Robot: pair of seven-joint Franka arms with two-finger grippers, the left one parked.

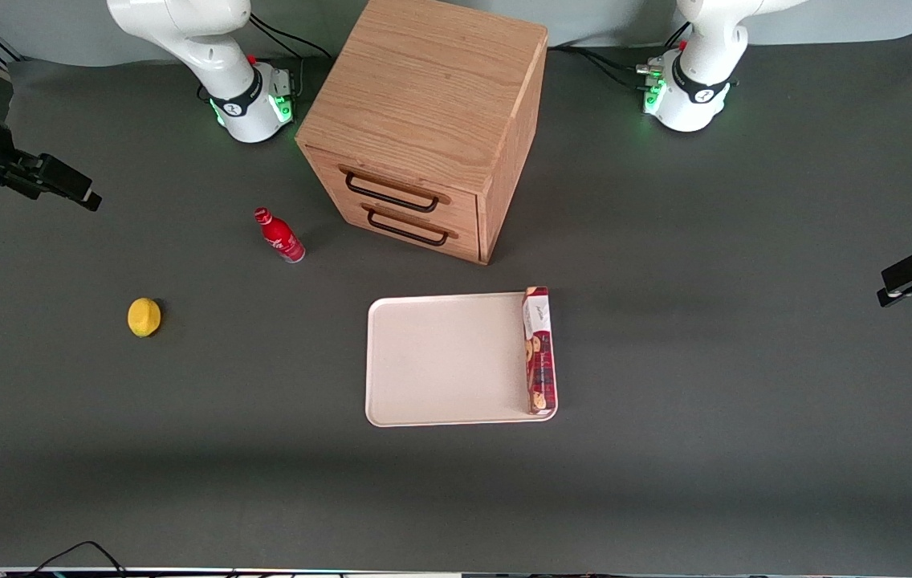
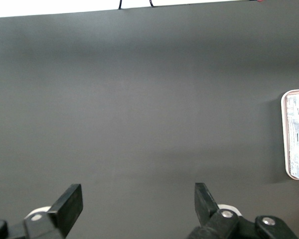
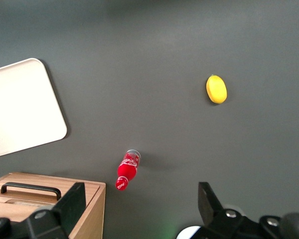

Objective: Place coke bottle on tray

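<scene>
The small red coke bottle (image 1: 279, 236) stands upright on the dark table beside the wooden drawer cabinet (image 1: 424, 128), toward the working arm's end. It also shows in the right wrist view (image 3: 127, 170). The cream-white tray (image 1: 440, 361) lies nearer the front camera than the cabinet; two corners of it show in the right wrist view (image 3: 20, 107). My right gripper (image 1: 63, 185) hangs high at the working arm's edge of the table, well away from the bottle. Its fingers are wide open and empty, as its own wrist view (image 3: 139, 209) shows.
A long red biscuit box (image 1: 539, 351) lies along the tray's edge toward the parked arm. A yellow lemon (image 1: 144, 317) lies on the table nearer the front camera than the bottle, also in the wrist view (image 3: 217, 89). The cabinet has two closed drawers with dark handles (image 1: 390, 193).
</scene>
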